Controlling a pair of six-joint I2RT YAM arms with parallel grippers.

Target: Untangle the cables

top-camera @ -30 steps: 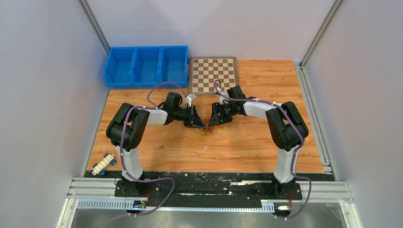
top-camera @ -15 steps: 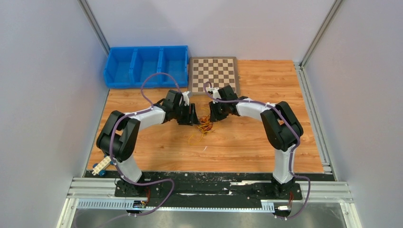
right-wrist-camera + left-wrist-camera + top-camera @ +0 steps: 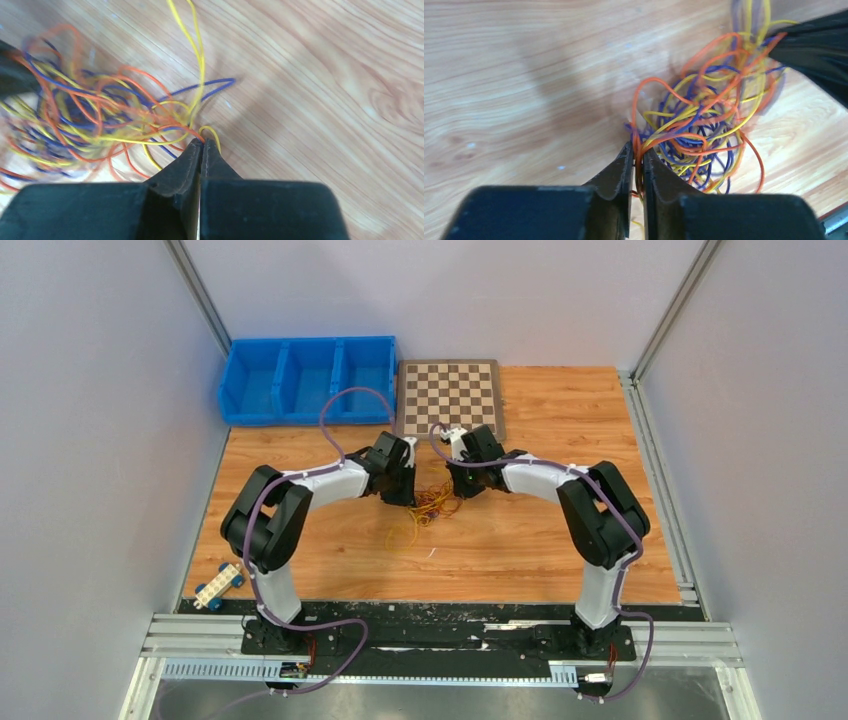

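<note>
a small toy block car (image 3: 219, 587) was seen at the surface's (image 3: 540, 540) near edge, well apart from the left pincer (image 3: 403, 496), to its left and closer to the arm bases. a blue bin (image 3: 308, 380) with three compartments was set beyond the left pincer, to its left, at the far edge.

the left pincer (image 3: 637, 154) was lowered to the wooden surface (image 3: 514, 75), its jaws drawn almost together with only a thin slit left between them; orange strands of the cables (image 3: 704, 125) were clamped in that slit. just beyond its tips and to their right, the cables were bunched in a loose ball of orange, yellow and blue-purple wires. in the top view the cables (image 3: 432, 506) were found between the two pincers, touching both, with one yellow loop trailed toward the arm bases from the left pincer.

a chessboard (image 3: 449, 398) was laid flat beyond both pincers, near them.

the right pincer (image 3: 455, 490) was pointed at the left one across the ball. in its own view the right pincer (image 3: 202, 145) was fully closed, with a yellow loop and an orange strand pinched at its tips. the cables (image 3: 100, 120) were spread to the left of those tips, partly blurred, and a doubled yellow wire was run straight away from them.
</note>
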